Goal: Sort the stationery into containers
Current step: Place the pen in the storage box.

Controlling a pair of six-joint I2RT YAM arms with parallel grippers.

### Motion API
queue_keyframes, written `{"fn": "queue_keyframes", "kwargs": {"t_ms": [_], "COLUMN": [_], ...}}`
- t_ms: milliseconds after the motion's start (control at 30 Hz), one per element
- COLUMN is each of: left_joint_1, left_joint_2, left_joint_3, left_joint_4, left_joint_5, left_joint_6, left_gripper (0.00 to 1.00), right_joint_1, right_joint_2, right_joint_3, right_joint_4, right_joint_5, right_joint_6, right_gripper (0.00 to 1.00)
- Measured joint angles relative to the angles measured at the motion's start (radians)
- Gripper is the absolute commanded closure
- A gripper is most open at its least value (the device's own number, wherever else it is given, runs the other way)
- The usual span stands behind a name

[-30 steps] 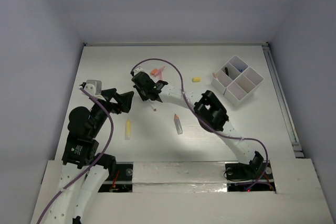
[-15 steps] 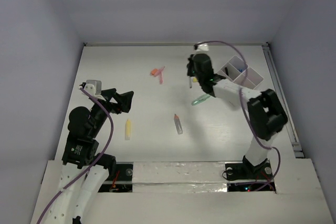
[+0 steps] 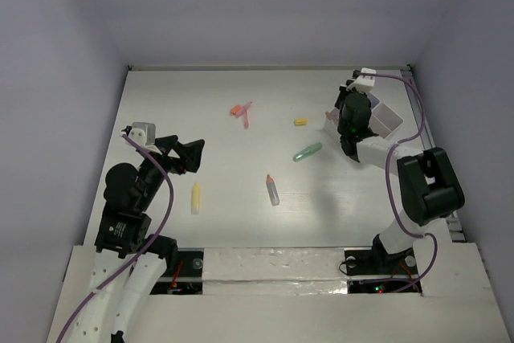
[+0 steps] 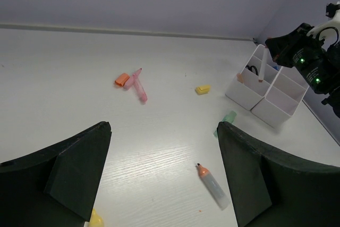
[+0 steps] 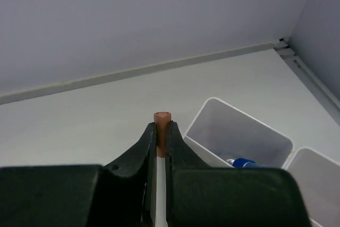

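From above, we see the right gripper (image 3: 352, 118) hanging over the left part of the white plastic organiser tray (image 3: 388, 120) and hiding much of it. What it carries is not clear here. The left gripper (image 3: 188, 153) hangs released over the left side of the white table (image 3: 161, 102), well apart from the tray. Loose on the table lie a yellow tube (image 3: 195, 197), an orange-capped grey tube (image 3: 273, 189), a pale green clip-like piece (image 3: 307, 152), a small yellow eraser-like bit (image 3: 300, 121), and a pink pen (image 3: 245, 116) touching an orange bit (image 3: 236, 109).

The left wrist view shows a thin white pen with an orange end (image 4: 261, 67). It is held nearly upright just above the tray's left compartments.

In the right wrist view the jaws are clenched on that pen. Its orange end pokes out beyond them. A blue-capped bottle (image 5: 243, 161) lies in the compartment just to the right.

We judge this to be the drop-off step. Next the pen must go down inside one compartment, clear of the thin walls, before the jaws let go. A tip landing on a wall could tip the pen outside the tray.
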Motion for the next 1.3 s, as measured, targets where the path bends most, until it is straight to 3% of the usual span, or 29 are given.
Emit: {"fn": "queue_keyframes", "kwargs": {"t_ms": [400,933,1300], "left_joint_1": [0.000,0.000,0.000], "left_joint_2": [0.001,0.001,0.001], "left_joint_3": [0.000,0.000,0.000], "left_joint_4": [0.000,0.000,0.000], "left_joint_5": [0.003,0.003,0.003], "left_joint_6": [0.000,0.000,0.000], "left_gripper": [0.21,0.21,0.21], "right_joint_1": [0.003,0.003,0.003], "right_joint_2": [0.106,0.124,0.124], "right_joint_3": [-0.023,-0.023,-0.016], "right_joint_4": [0.158,0.104,0.034], "right_joint_5": [0.048,0.053,0.053], "right_joint_6": [-0.185,-0.193,-0.179], "right_gripper": [1.00,1.00,0.78]}}
